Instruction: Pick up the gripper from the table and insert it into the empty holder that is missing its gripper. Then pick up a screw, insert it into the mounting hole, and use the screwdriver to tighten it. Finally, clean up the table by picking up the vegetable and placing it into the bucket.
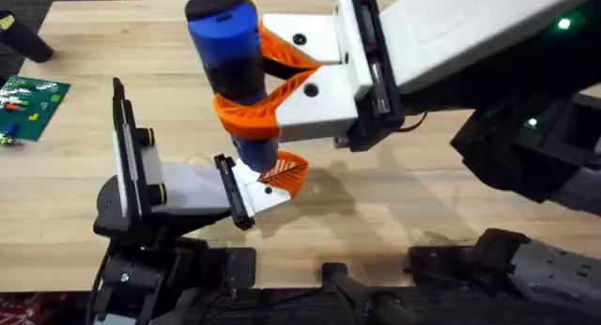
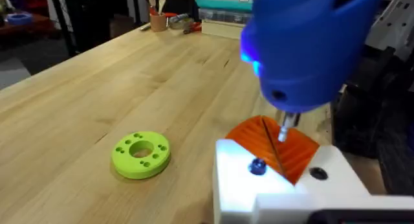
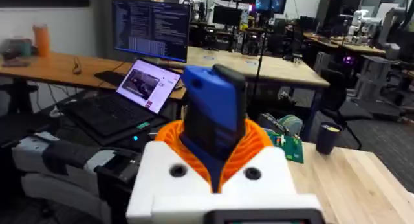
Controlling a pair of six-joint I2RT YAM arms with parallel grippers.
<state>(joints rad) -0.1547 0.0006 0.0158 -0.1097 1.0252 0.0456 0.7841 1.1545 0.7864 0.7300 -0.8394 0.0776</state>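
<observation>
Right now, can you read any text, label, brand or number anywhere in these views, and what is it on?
None can be read.
Laptop screen: window content, too small to read.
Monitor: lines of text, too blurred.
Green circuit board: markings too small.
Screwdriver, held by the right gripper: no label visible.

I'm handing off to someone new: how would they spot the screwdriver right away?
Start at the right gripper, the big white arm end reaching across the table with orange ribbed fingers. The screwdriver is the thick upright cylinder clamped between them: bright blue body, black cap, tip pointing down over the holder. Nothing else there is blue.
</observation>
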